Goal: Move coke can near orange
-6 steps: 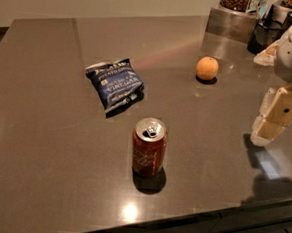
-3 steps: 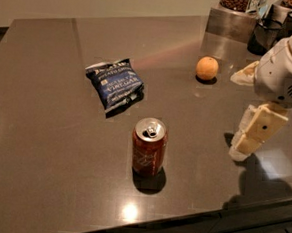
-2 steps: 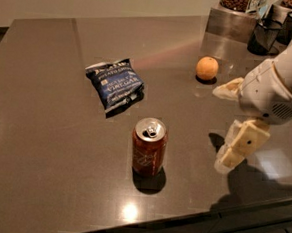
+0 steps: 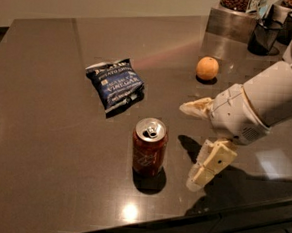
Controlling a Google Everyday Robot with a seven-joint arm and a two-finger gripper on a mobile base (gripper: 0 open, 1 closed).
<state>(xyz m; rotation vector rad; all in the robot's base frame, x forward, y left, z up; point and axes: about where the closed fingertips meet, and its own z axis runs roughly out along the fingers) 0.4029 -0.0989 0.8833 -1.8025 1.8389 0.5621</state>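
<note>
The coke can (image 4: pixel 149 147), red-brown with a silver top and pull tab, stands upright near the table's front edge. The orange (image 4: pixel 207 68) sits farther back and to the right on the dark table (image 4: pixel 44 131). My gripper (image 4: pixel 192 142) is just to the right of the can, a short gap away, low over the table. It is open and empty: one cream finger (image 4: pixel 197 107) points left at the back, the other finger (image 4: pixel 210 164) reaches down toward the front.
A dark blue chip bag (image 4: pixel 115 83) lies behind and left of the can. At the back right stand a metal container (image 4: pixel 233 19) and a black holder (image 4: pixel 267 34). The table's front edge runs just below the can.
My gripper has moved left and forward from the table's right side to just beside the can. The can, orange and chip bag have not moved.
</note>
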